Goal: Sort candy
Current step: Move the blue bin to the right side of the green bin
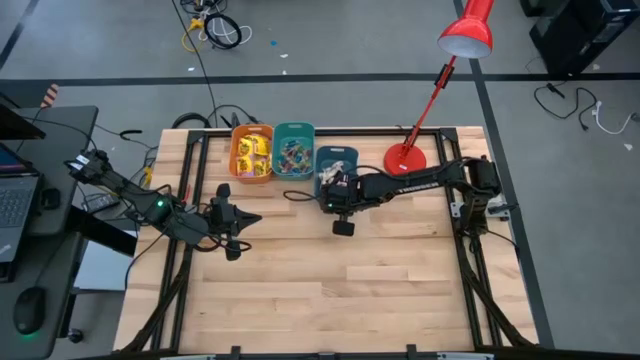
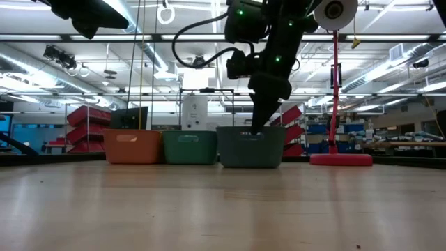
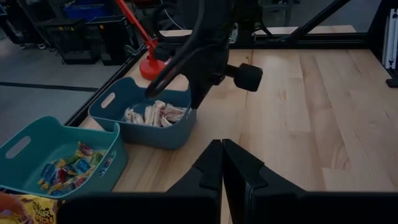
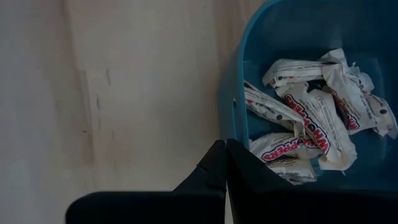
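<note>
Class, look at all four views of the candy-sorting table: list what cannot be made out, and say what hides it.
- Bin contents, low view: the walls of the orange bin, teal bin and blue bin hide the candy.
- Orange bin, left wrist view: cut off by the edge; only a yellow packet shows.
- Teal bin's small candies, high view: too small to tell apart.
- White wrappers, right wrist view: print partly crumpled, unreadable in places.
</note>
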`<state>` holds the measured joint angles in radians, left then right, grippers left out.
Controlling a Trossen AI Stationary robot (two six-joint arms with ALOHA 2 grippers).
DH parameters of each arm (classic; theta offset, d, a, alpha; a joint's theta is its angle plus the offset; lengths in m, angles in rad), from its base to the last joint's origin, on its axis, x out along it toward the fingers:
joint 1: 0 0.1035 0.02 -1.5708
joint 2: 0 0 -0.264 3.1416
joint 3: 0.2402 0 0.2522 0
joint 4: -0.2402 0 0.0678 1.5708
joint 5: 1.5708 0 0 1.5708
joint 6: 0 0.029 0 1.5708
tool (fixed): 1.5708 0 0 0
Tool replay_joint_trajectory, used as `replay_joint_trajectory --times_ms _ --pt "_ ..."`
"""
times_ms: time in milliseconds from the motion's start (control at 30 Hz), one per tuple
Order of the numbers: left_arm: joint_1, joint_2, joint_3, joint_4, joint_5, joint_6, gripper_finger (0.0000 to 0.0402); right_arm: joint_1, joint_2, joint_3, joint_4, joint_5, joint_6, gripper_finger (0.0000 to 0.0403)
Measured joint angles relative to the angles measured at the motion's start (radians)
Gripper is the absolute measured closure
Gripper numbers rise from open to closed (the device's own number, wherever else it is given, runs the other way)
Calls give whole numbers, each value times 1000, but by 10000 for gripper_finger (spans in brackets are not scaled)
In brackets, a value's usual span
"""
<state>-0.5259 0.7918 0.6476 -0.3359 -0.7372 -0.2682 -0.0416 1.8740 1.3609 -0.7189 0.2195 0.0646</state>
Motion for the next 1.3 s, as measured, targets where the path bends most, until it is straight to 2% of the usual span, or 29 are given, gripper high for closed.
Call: replay_joint_trajectory --times_ms 700,1300 --pt "0 0 0 0 0 2 387 -100 0 0 31 0 -103 403" --pt "0 0 0 0 0 2 387 -187 0 0 34 0 -252 403"
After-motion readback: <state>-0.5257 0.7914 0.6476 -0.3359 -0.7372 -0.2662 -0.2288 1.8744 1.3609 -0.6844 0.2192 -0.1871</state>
